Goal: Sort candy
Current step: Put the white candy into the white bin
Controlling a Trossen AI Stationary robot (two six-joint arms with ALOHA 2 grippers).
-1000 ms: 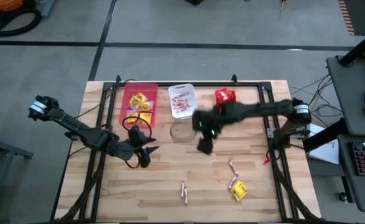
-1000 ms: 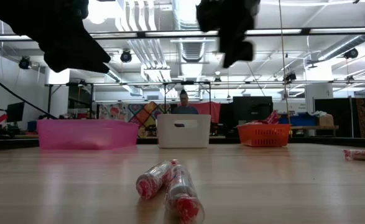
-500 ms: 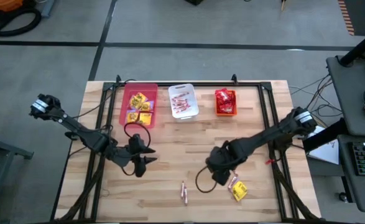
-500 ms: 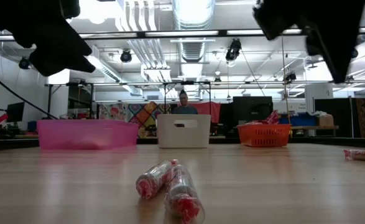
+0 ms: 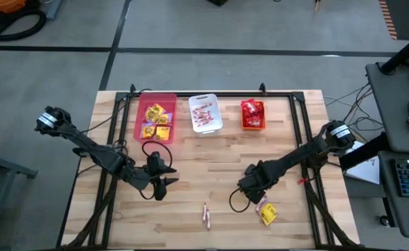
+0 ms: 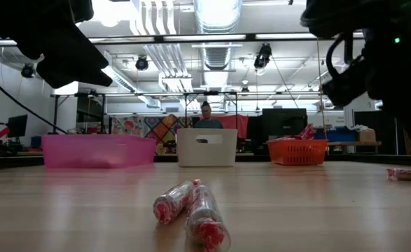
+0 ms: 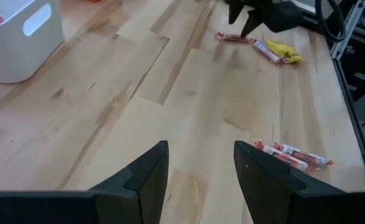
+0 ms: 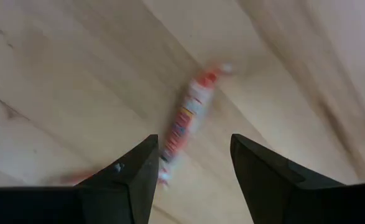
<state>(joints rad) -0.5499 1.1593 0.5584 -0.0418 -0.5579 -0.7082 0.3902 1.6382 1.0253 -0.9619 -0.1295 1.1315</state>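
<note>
right gripper [image 8: 191, 165]: jaws apart, empty, above stick candy [image 8: 188, 121] near tabletop's front-right | left gripper [image 7: 201, 171]: apart, empty, front-left | handling: light, slippery wrapper; likely pinch mid-length

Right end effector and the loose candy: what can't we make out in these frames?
- High view: right end effector covers the stick candy under it; contact unclear.
- Right wrist view: that stick is motion-blurred, wrapper unreadable.
- Low view: far-right stick cut off by the frame edge.
- High view: pink bin contents too small to count.
</note>
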